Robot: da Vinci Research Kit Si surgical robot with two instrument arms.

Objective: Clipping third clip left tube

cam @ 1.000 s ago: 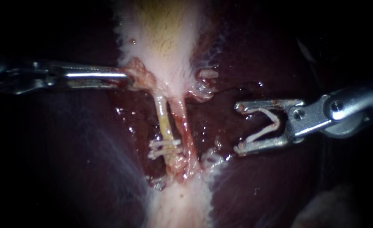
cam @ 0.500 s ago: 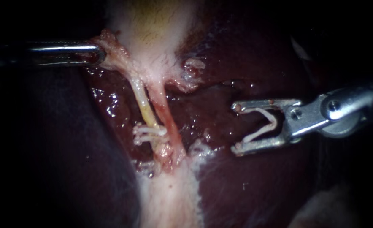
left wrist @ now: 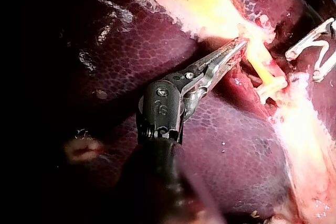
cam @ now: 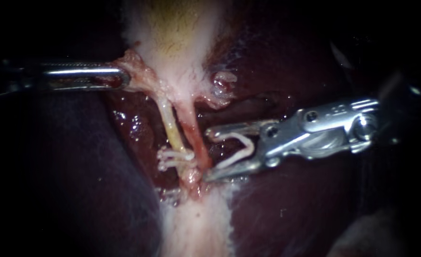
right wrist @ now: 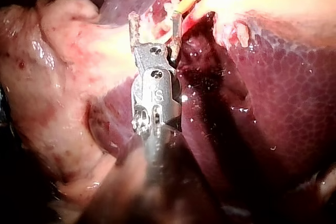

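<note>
Two tubes run down from the pale gallbladder (cam: 177, 43): the yellowish left tube (cam: 171, 129) and the reddish right tube (cam: 193, 135). Two white clips (cam: 175, 158) sit across the left tube low down. My left instrument (cam: 121, 77) is shut on a flap of gallbladder tissue (cam: 136, 71) and holds it out to the left; the left wrist view shows the same grip (left wrist: 236, 47). My right instrument (cam: 209, 154) carries an open white clip (cam: 241, 148) between wide jaws, whose tips stand just right of the right tube. Its jaws (right wrist: 155, 22) face the tubes.
Dark red liver (cam: 305, 209) surrounds the tubes on both sides. A pale band of tissue (cam: 196, 228) runs down below the clips. A small whitish nub of tissue (cam: 222, 78) sits to the right of the gallbladder neck.
My right instrument has moved left with its clip, from well right of the tubes to right beside the right tube. The left instrument keeps its hold on the flap.
</note>
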